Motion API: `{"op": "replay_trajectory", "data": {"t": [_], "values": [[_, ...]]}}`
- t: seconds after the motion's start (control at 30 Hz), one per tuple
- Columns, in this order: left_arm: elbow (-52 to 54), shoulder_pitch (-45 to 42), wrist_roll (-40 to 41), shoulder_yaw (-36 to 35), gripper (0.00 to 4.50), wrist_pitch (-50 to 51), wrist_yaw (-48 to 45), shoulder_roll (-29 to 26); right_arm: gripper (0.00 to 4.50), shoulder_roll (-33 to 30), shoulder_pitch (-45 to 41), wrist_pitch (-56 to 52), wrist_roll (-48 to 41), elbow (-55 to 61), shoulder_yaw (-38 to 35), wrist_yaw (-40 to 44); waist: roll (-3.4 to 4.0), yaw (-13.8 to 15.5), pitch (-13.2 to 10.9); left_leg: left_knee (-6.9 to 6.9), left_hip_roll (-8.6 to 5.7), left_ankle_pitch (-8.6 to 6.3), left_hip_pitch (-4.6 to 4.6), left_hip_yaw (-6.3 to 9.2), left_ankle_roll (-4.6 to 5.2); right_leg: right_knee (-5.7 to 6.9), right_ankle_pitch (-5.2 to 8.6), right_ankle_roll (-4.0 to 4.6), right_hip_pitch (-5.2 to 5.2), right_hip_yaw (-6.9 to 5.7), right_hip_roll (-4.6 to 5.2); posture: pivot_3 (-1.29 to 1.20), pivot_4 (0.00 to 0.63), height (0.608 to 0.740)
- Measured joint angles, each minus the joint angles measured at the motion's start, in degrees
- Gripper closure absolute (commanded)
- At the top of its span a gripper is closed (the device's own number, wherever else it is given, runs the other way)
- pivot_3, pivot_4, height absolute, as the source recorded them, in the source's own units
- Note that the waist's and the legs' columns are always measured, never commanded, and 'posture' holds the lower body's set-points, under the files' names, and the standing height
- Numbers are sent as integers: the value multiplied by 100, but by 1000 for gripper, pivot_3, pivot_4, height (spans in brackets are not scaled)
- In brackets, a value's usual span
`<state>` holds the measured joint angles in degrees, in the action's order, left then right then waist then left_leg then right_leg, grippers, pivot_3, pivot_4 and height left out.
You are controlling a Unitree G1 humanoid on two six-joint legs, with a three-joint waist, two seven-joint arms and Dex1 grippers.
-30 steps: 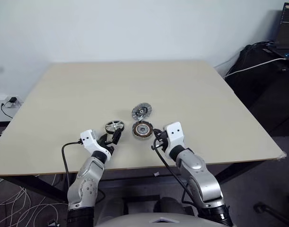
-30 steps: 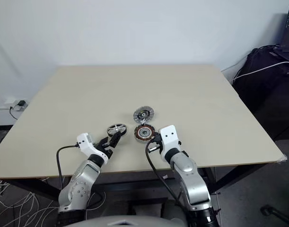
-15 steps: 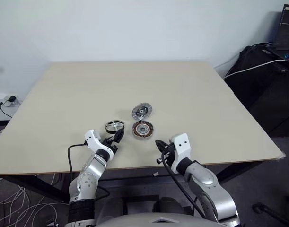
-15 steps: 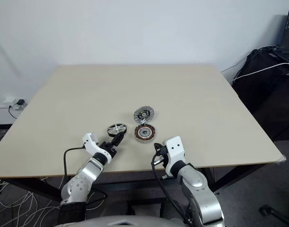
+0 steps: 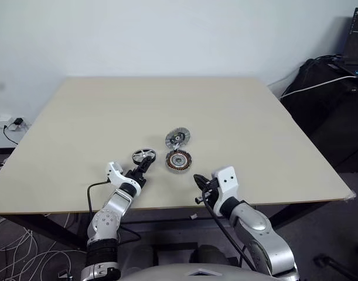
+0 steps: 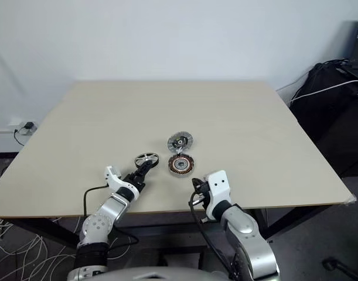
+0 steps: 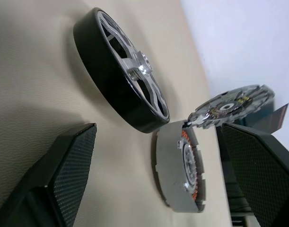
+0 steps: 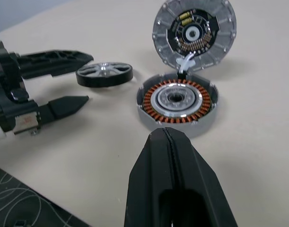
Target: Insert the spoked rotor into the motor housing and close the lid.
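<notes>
The left tool [image 5: 145, 166] is standing released just near of the spoked rotor [image 5: 143, 156], not gripping it. Closing off-centre is risking skidding the rotor right into the motor housing [image 5: 178, 160]; the right tool [image 8: 175, 156] is sitting clenched, empty.

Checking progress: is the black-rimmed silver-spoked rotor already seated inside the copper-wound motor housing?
No: the black-rimmed rotor lies on the table beside the copper-wound housing, whose centre is empty.
</notes>
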<state>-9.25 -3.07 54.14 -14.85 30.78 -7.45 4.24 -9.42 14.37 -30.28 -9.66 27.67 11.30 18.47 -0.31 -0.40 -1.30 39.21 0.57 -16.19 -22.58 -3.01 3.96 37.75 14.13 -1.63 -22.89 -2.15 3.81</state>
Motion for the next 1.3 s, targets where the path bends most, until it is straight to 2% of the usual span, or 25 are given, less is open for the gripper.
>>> {"op": "replay_trajectory", "data": {"t": [0.23, 0.63, 0.87, 0.97, 1.03, 1.3], "values": [[-373, -26, 428, -170, 2920, -106, -16, 12, 4500, -30, 45, -1, -12, 12, -64, -15, -5, -5, -2, -1, 0, 0, -6, 3, 0, -3, 1, 2, -3, 1, 2, 0, 0, 740], [-533, -84, 940, -249, 2920, -308, -10, 13, 4500, -81, 70, -3, -29, 38, -73, -19, -6, -4, -3, -1, 0, 0, -7, 5, 0, -5, 1, 2, -3, 1, 6, 0, 0, 740], [-922, -505, 1181, -415, 2920, -483, 54, 23, 4500, -98, 79, -27, -29, 48, -66, -96, -10, 2, -5, -1, -1, 0, -7, 6, 0, -6, 1, 2, 0, -4, 4, 0, 0, 740], [-1106, -576, 1188, -391, 3489, -492, 61, 23, 4500, -115, 78, -30, -28, 51, -64, -116, -13, -2, -7, -2, -2, 0, -13, 6, 0, -9, 1, 2, -2, -6, 2, 0, 0, 740], [-1111, -646, 1224, -372, 4113, -485, 59, 23, 4500, -116, 74, -31, -28, 52, -62, -129, -13, 3, -7, -1, -3, 0, -11, 7, 0, -9, 1, 2, 1, -7, 2, 0, 0, 740], [-1090, -731, 1225, -374, 4137, -293, 114, 36, 4500, -89, 72, -32, -29, 83, -57, -222, -19, 7, -11, 0, -3, 0, -13, 8, 0, -9, 0, 1, 1, -11, 1, 0, 0, 740]]}}
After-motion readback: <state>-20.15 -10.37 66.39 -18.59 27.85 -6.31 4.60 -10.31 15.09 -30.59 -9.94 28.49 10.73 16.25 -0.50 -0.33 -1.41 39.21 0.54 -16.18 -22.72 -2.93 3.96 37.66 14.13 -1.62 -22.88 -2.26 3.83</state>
